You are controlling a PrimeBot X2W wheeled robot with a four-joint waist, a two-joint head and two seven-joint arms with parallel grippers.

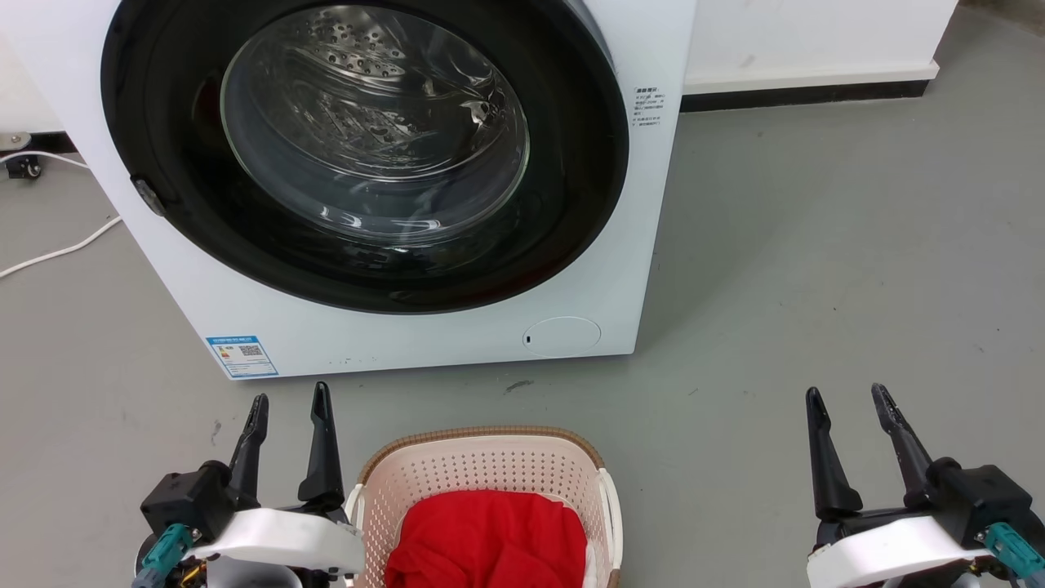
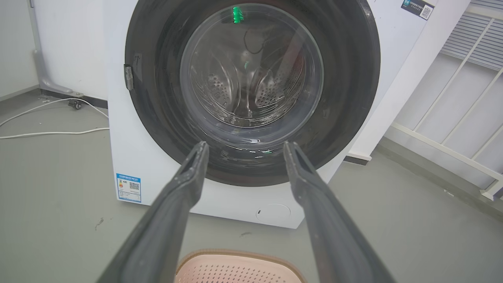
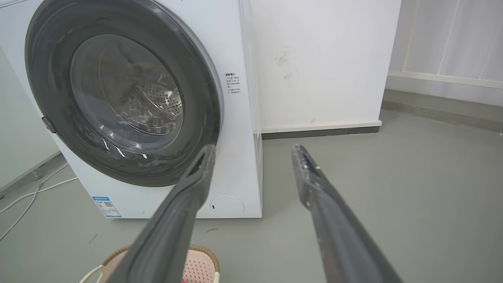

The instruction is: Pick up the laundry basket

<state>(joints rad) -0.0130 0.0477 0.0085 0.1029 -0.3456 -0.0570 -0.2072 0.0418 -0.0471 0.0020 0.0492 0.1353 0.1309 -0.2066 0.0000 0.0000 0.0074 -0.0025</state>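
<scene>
Floor: smooth grey floor (image 1: 816, 269), meeting a white wall (image 1: 816, 33) with a dark skirting strip along its far edge.
Washing machine: white front-loading washing machine (image 1: 408, 343) with a round, dark-rimmed glass door, standing on the floor towards that far edge; the steel drum shows through the glass.
Sticker: blue-and-white label sticker (image 1: 242, 356) at the lower left corner of the machine's front.
Cable: thin white cable (image 1: 57, 253) lying on the floor left of the machine.
Laundry basket: cream-pink perforated plastic laundry basket (image 1: 490, 461) with a brown woven-look rim and white side handles, upright on the floor in front of the machine and apart from it.
Cloth: crumpled red cloth (image 1: 490, 539) lying inside the basket.
Left tool: left tool (image 1: 290, 394) has its dark fingers spread wide and empty, just beside the basket's left handle; whether it touches cannot be told. Its wrist view shows the basket's rim (image 2: 235, 253) low between the fingers.
Right tool: right tool (image 1: 846, 390) is also spread wide and empty, well apart from the basket on its right side, tips towards the wall.
</scene>
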